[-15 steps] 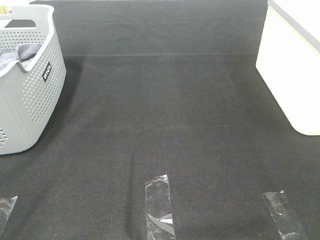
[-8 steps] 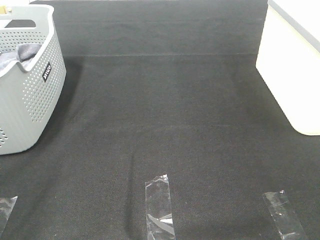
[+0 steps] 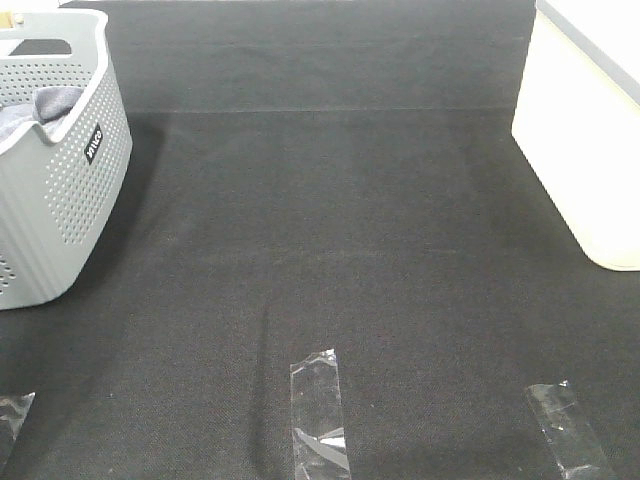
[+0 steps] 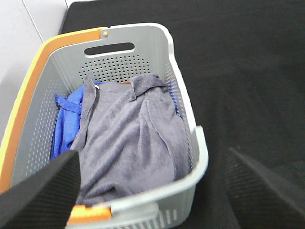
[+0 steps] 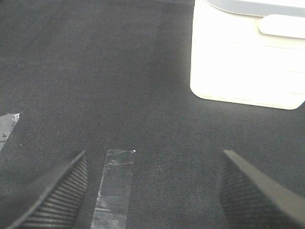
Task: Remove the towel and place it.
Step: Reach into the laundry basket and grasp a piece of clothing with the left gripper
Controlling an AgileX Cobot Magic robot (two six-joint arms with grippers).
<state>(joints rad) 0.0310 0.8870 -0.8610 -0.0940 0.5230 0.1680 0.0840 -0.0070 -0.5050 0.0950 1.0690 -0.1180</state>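
Jaws wide on the right gripper over the table and on the left gripper above the basket at far left, where the towel lies heaped on a blue cloth: best to drop straight and pinch only its top fold.

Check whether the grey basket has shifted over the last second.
No. The grey perforated basket keeps its place relative to the middle tape strip.

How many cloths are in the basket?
2: the towel lies on top, and the blue cloth is under it, showing at its edge. More may be hidden beneath.
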